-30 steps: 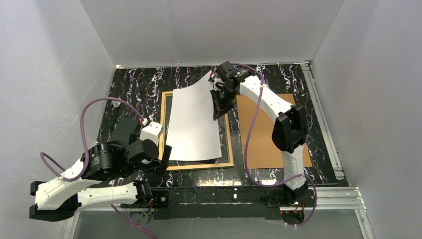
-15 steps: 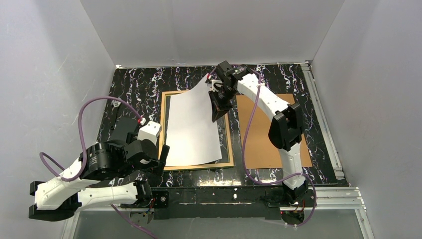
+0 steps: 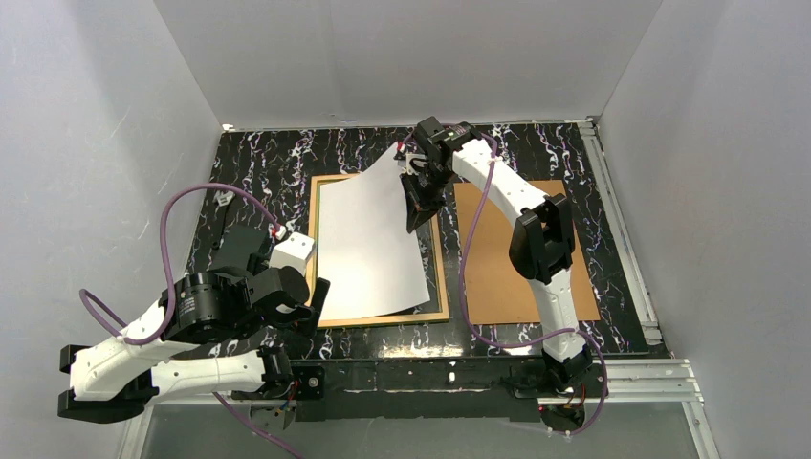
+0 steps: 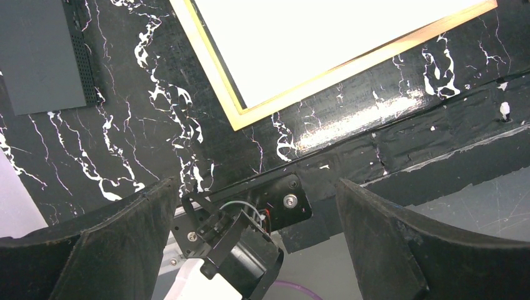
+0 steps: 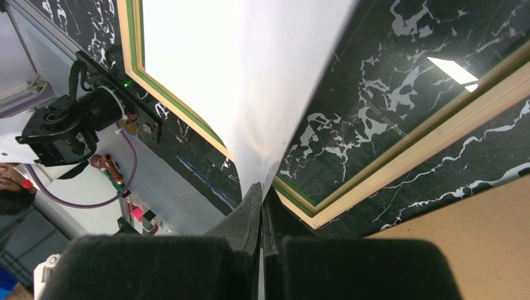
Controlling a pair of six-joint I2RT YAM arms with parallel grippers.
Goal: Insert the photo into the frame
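The photo [image 3: 368, 239] shows its plain white back and lies over the frame [image 3: 328, 319], which rests face down with its tan back edge up. The photo's near edge rests in the frame while its far right corner is lifted. My right gripper [image 3: 417, 203] is shut on the photo's right edge, seen in the right wrist view [image 5: 261, 187] with the photo [image 5: 250, 69] curving away above the frame [image 5: 400, 162]. My left gripper [image 3: 311, 311] is open and empty at the frame's near left corner [image 4: 240, 122].
The brown backing board [image 3: 521, 253] lies flat to the right of the frame. The left arm's base motor [image 4: 237, 256] sits between the left fingers. Grey walls enclose the black marbled table [image 3: 258, 172].
The right gripper has shifted the photo slightly left and lowered it, so the sheet lies more squarely over the frame. The left arm has barely moved.
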